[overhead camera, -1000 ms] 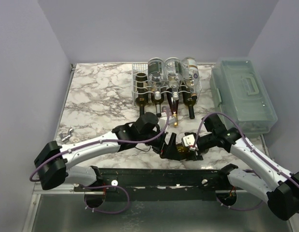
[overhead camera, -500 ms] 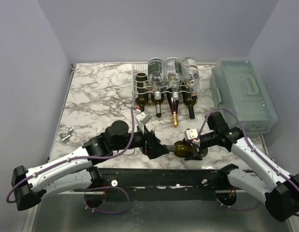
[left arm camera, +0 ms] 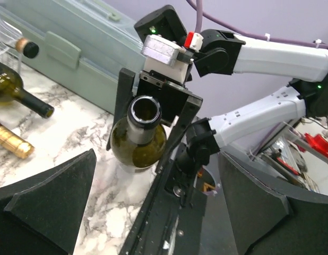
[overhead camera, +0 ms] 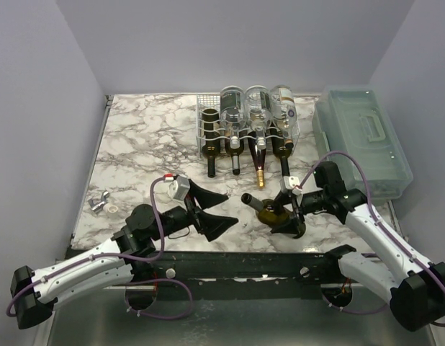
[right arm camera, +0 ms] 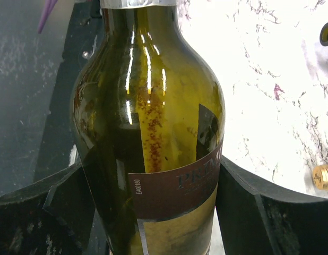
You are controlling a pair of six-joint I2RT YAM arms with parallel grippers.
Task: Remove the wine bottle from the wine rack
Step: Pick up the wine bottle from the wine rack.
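Note:
A dark green wine bottle point(overhead camera: 269, 211) with a brown and gold label point(right arm camera: 174, 186) is off the rack, near the table's front edge, neck pointing left. My right gripper point(overhead camera: 289, 214) is shut on its body, one finger point(right arm camera: 58, 212) on each side of the label. My left gripper point(overhead camera: 214, 210) stands wide open a short way left of the bottle's mouth point(left arm camera: 144, 109), with nothing between its fingers point(left arm camera: 47, 207). The white wire wine rack point(overhead camera: 204, 101) stands at the back centre and holds several other bottles point(overhead camera: 255, 108).
A translucent green-grey box with a handle point(overhead camera: 363, 137) lies at the back right, close behind my right arm. Necks of racked bottles point(overhead camera: 260, 173) reach towards the front. Small metal parts point(overhead camera: 104, 204) lie at the table's left edge.
My left gripper has come off the bottle's neck, opened wide and drawn back to the left. The right gripper has kept the bottle and shifted it slightly up and back.

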